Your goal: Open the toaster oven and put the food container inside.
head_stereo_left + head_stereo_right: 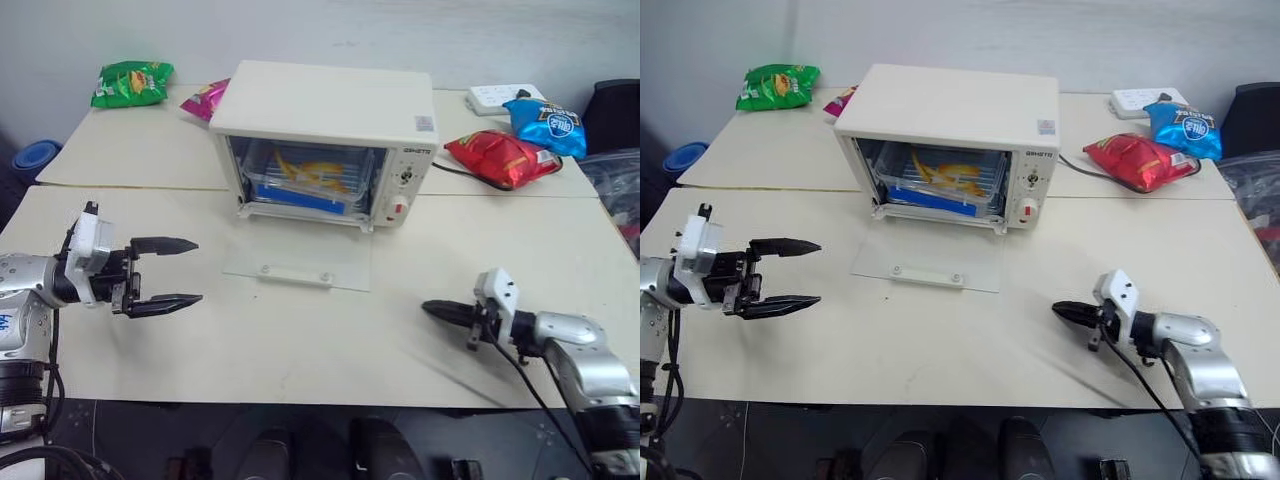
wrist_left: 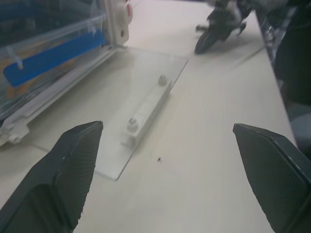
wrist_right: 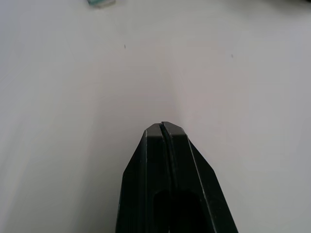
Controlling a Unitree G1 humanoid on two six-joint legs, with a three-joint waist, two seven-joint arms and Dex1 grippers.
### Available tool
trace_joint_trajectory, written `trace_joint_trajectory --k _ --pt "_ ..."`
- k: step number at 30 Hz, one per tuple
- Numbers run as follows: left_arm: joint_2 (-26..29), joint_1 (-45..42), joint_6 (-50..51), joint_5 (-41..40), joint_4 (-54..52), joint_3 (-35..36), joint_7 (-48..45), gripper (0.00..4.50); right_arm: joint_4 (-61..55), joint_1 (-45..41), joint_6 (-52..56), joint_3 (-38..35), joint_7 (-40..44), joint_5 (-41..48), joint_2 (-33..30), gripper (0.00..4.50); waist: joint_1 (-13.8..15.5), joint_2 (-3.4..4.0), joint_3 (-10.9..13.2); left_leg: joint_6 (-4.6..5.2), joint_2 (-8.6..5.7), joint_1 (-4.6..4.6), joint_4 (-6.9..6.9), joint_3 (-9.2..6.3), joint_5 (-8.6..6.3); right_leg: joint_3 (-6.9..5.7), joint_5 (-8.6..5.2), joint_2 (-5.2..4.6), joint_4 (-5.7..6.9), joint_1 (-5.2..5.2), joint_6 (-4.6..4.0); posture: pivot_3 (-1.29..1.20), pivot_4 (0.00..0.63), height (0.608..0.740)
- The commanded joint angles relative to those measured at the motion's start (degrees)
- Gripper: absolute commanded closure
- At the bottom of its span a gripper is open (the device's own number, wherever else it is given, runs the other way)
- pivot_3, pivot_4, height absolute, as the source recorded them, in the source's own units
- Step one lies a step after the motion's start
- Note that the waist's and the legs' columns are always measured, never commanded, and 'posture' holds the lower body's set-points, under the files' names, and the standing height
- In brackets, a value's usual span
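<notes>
Toaster oven (image 1: 330, 135) sits mid-table (image 1: 300, 340), glass door (image 1: 300, 262) dropped flat onto tabletop in front; food container (image 1: 305, 178) rests inside on wire rack, blue clip facing opening, yellow sticks visible through clear wall; left gripper (image 1: 168, 272) hovers over table left of door, fingers spread wide, empty; right gripper (image 1: 432, 309) low over table right of door, fingers pressed together, holding nothing; red snack bag (image 1: 500, 158) and blue snack bag (image 1: 547, 124) right of oven; green snack bag (image 1: 130, 84) at far left.
</notes>
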Motion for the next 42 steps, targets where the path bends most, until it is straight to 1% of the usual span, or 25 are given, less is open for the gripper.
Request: trace_joint_trajectory --k 1,5,7,10,12,14,18,21,22,24,28,33,35,37,40,42 --pt "-0.9 0.3 3.6 -4.3 -4.2 2.7 1.7 0.01 -1.9 -1.9 0.0 2.7 1.8 2.3 3.9 4.5 -0.2 0.04 0.0 -0.01 0.0 0.0 -0.01 0.0 0.0 0.0 0.0 0.0 0.01 -0.02 0.0 0.0 0.15 0.74" --pt "-3.3 0.3 7.5 -7.2 -8.2 4.4 6.8 0.01 -5.0 -6.2 2.0 0.6 -0.8 7.7 10.1 4.5 -0.2 0.07 0.0 -0.02 -0.01 -0.06 -0.01 -0.01 0.0 0.0 0.0 0.0 0.06 -0.08 0.0 0.0 0.15 0.74" --pt "-4.3 0.7 7.9 -7.5 -9.0 5.6 9.2 0.01 -6.4 -8.5 4.8 -2.5 -4.7 12.3 13.5 4.5 -0.3 0.07 0.0 -0.02 -0.01 -0.07 0.0 -0.02 0.0 -0.01 0.0 0.0 0.06 -0.09 0.0 0.0 0.15 0.74" --pt "-4.9 1.7 8.1 -7.4 -9.2 7.1 11.4 0.01 -8.5 -11.0 7.2 -4.1 -5.8 14.9 14.0 4.5 -0.2 0.1 0.1 -0.04 -0.01 -0.07 -0.01 -0.04 0.01 -0.03 0.0 0.0 0.05 -0.1 0.0 0.0 0.15 0.74" --pt "-5.3 2.3 5.9 -5.1 -7.6 7.7 13.5 0.01 -10.0 -13.5 9.5 -6.4 -8.2 17.8 14.2 4.5 -0.2 0.1 0.1 -0.04 -0.01 -0.08 -0.03 -0.06 0.0 -0.03 0.0 0.0 0.05 -0.09 0.0 0.0 0.15 0.74" --pt "-5.5 2.8 4.1 -4.2 -6.5 7.9 13.5 0.01 -11.1 -15.3 11.4 -7.9 -9.7 19.9 14.0 4.5 0.0 0.11 0.1 -0.04 -0.04 -0.1 -0.03 -0.06 0.0 -0.03 0.0 -0.02 0.03 -0.08 0.0 0.0 0.15 0.74" --pt "-5.5 4.9 1.5 -2.2 -5.6 7.8 13.7 0.01 -10.7 -14.9 12.8 -6.8 -9.3 15.9 9.1 4.5 0.0 0.11 0.1 -0.04 -0.05 -0.11 -0.04 -0.09 0.0 -0.05 0.0 -0.02 0.02 -0.08 0.0 0.0 0.15 0.74" --pt "-5.5 5.9 0.3 -2.4 -5.8 7.6 12.6 0.01 -5.7 -12.1 9.5 0.4 -7.7 4.1 2.3 4.5 0.1 0.09 0.0 -0.03 -0.05 -0.12 -0.06 -0.08 0.0 -0.04 0.0 -0.02 0.02 -0.07 0.0 0.0 0.15 0.74" --pt "-5.5 6.3 -0.7 -2.3 -6.1 7.3 11.6 0.01 -3.9 -11.7 9.1 2.4 -7.9 1.3 1.1 4.5 0.1 0.09 0.0 -0.02 -0.05 -0.13 -0.06 -0.08 -0.01 -0.04 0.0 -0.02 0.0 -0.07 0.0 0.0 0.15 0.74" --pt "-5.5 6.4 -1.2 -2.9 -6.7 7.0 10.5 0.01 -1.6 -11.7 9.1 4.5 -8.4 -1.1 0.8 4.5 0.0 0.09 0.0 -0.02 -0.07 -0.12 -0.06 -0.05 -0.01 -0.01 0.0 -0.03 -0.02 -0.08 0.0 0.0 0.15 0.74" --pt "-5.5 4.9 -0.7 -3.9 -6.5 6.4 9.3 0.01 0.0 -13.4 7.0 8.1 -7.7 -4.4 3.0 4.5 -0.6 0.13 0.1 -0.05 -0.04 -0.1 -0.04 0.0 0.01 0.04 0.0 0.0 0.02 -0.16 0.0 0.0 0.15 0.74" --pt "-5.8 3.7 -0.5 -3.3 -5.9 5.4 9.1 0.01 -0.7 -15.7 5.5 9.0 -6.1 -2.7 8.4 4.5 -0.3 0.13 0.1 -0.06 -0.02 -0.09 -0.05 0.0 0.01 0.02 0.0 0.02 0.02 -0.16 0.0 0.0 0.15 0.74" --pt "-5.8 3.7 -0.5 -2.0 -5.7 5.0 10.6 0.01 -1.0 -16.5 0.7 5.1 -7.0 1.1 13.1 4.5 -0.3 0.13 0.1 -0.05 -0.03 -0.11 -0.04 -0.01 0.01 0.02 0.0 0.01 0.03 -0.15 0.0 0.0 0.15 0.74" --pt "-6.1 3.4 -1.3 -0.1 -5.2 4.9 13.5 0.01 -1.6 -17.8 -0.2 1.0 -9.7 4.5 16.3 4.5 -0.3 0.14 0.1 -0.05 -0.03 -0.13 -0.03 -0.03 0.01 -0.01 0.0 0.01 0.04 -0.15 0.0 0.0 0.15 0.74" --pt "-6.3 3.5 -2.2 -0.4 -5.2 5.7 13.9 0.01 -2.9 -18.9 0.9 -2.2 -9.8 8.3 17.7 4.5 -0.1 0.15 0.1 -0.05 -0.06 -0.14 0.01 -0.06 0.01 -0.04 0.0 -0.01 0.05 -0.12 0.0 0.0 0.15 0.74" --pt "-5.6 4.0 -3.1 1.6 -4.6 5.5 14.9 0.01 -5.5 -19.5 2.3 -4.9 -10.4 12.2 18.0 4.5 0.0 0.15 0.1 -0.05 -0.06 -0.14 0.0 -0.16 0.01 -0.09 0.0 -0.01 0.05 -0.06 0.0 0.0 0.15 0.74"
